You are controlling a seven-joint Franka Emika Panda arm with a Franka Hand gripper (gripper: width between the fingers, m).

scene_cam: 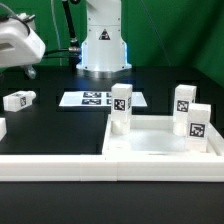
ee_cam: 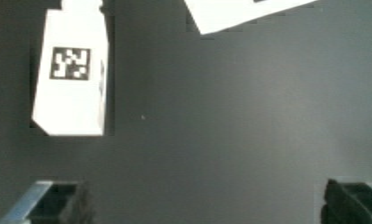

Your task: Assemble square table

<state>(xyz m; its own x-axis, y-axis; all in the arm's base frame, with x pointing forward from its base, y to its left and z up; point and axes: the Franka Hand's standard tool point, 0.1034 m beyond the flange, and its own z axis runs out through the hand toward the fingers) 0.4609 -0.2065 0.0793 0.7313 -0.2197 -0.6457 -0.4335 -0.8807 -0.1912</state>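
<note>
Gripper [ee_cam: 197, 205] hangs wide open, holding nothing; three legs [scene_cam: 121, 104] stand upright in the square top [scene_cam: 160, 147]'s corners

Even overhead light, soft shadows, white parts nearly blown out; both pics low-res, wrist view blurry w/ soft edges.

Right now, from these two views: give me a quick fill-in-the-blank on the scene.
1. The gripper is ___, holding nothing.
2. ___ legs stand upright on the table top.
3. The leg in the wrist view lies on the ___ surface.
Missing: open; three; black.
</note>
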